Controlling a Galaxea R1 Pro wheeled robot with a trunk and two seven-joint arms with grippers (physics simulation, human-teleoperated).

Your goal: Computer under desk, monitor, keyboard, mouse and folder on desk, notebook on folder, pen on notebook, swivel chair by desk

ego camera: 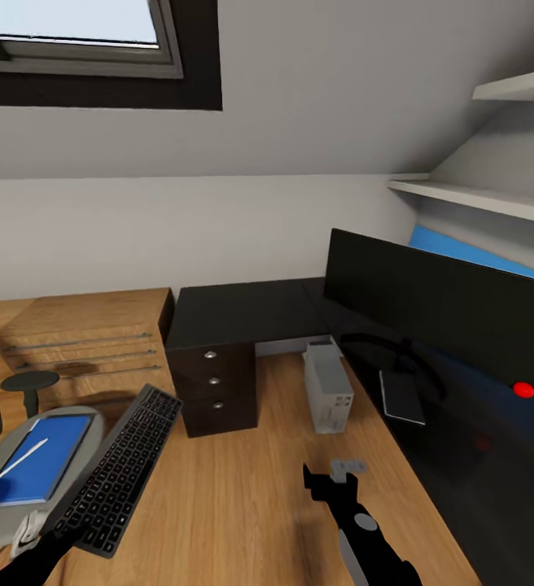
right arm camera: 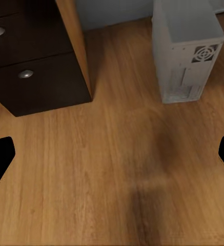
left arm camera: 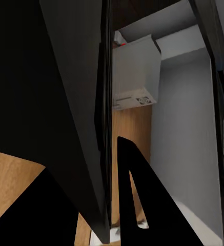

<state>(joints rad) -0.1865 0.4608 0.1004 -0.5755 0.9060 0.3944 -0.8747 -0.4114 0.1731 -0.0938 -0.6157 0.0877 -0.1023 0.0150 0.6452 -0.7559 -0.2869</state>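
Desk at centre and right of the head view, chair at lower left, tower on the floor between.

The desk (ego camera: 242, 309) runs from frame centre to the right edge; its drawers (ego camera: 216, 389) sit below its left end. The monitor (ego camera: 438, 305) stands on the desk at right, with the notebook (ego camera: 402, 397) lying on the desk in front of it, at the stand. The computer (ego camera: 329, 386) stands on the floor just right of the drawers, beside the desk edge. At lower left the swivel chair (ego camera: 6, 488) carries the folder (ego camera: 39, 468), with the pen (ego camera: 19, 462) on the folder. The keyboard (ego camera: 120, 468) is tilted just right of the chair, above the floor. Wooden shelving (ego camera: 88, 338) sits left of the drawers.
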